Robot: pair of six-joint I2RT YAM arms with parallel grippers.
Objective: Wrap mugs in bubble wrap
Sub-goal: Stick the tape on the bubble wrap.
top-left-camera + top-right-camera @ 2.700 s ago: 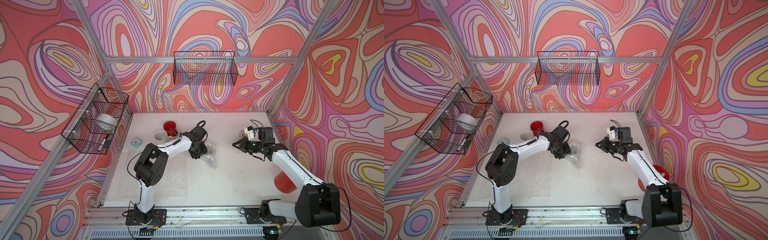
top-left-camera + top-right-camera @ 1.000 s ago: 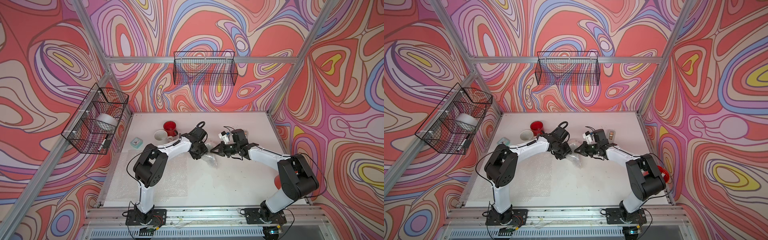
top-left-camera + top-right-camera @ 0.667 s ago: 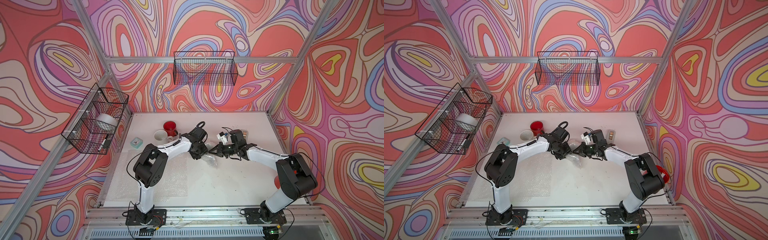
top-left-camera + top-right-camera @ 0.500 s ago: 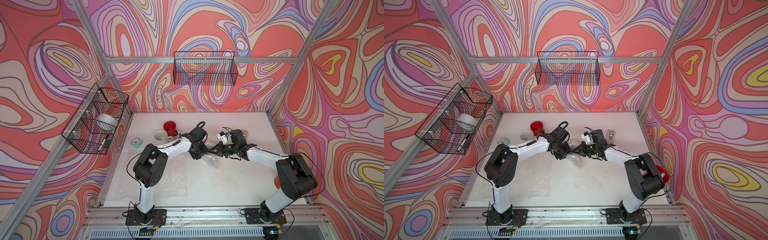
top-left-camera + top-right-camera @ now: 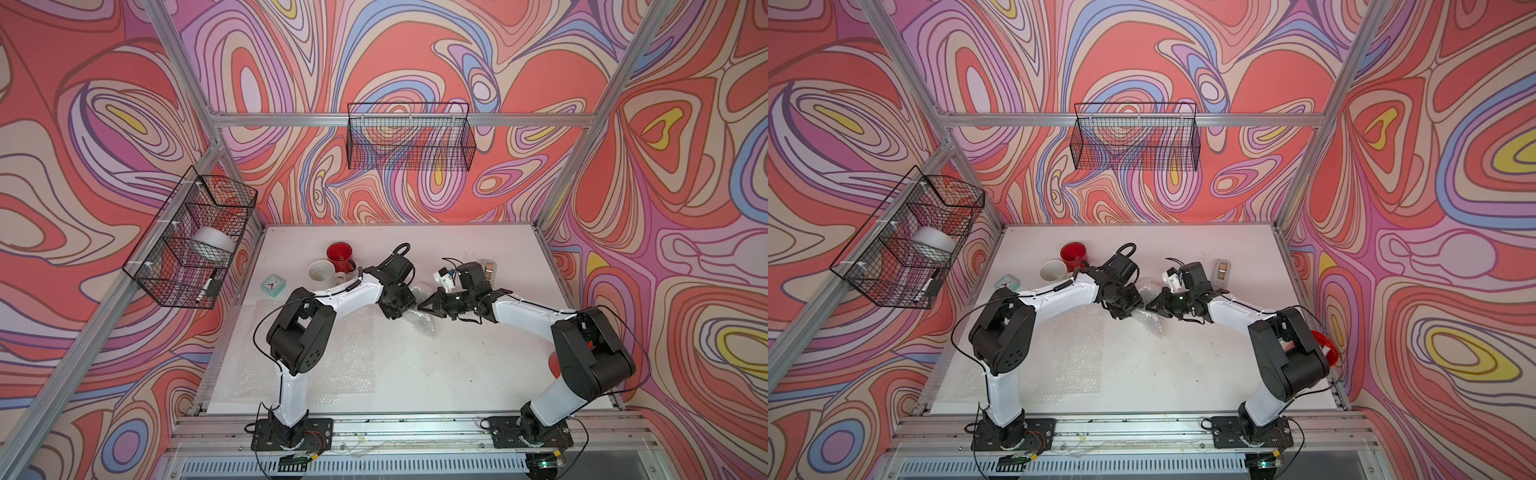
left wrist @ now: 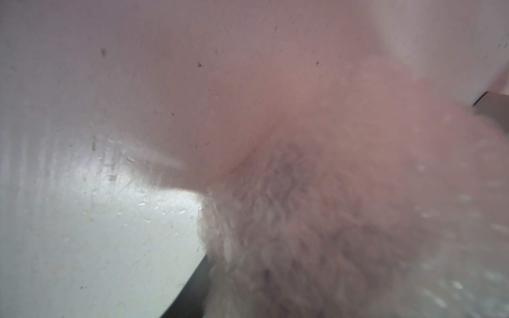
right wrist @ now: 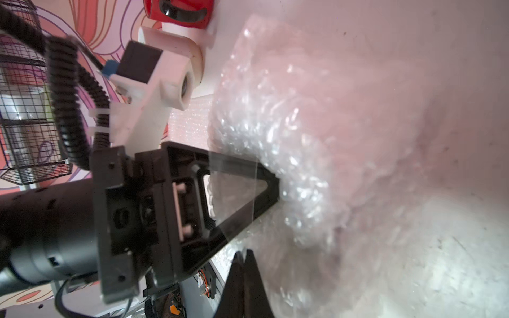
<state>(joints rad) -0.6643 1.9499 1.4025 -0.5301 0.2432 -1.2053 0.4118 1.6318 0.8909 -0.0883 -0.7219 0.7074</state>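
While left claw (image 5: 406, 311) grips bubble wrap bundle (image 5: 424, 324) at table (image 5: 457, 365) middle, right claw (image 5: 421, 308), pinched closed, sits just beside it. Red mug (image 5: 340, 254), white mug (image 5: 321, 271) stand back left; flat sheets (image 5: 249, 353) front left.

Both arms reach inward over the worktop, so the left gripper (image 5: 402, 308) and right gripper (image 5: 423, 307) meet almost tip to tip. The left jaws stand partway apart, clamped on the bubble wrap (image 7: 261, 115). The right jaws are closed (fingers pressed together in the right wrist view).
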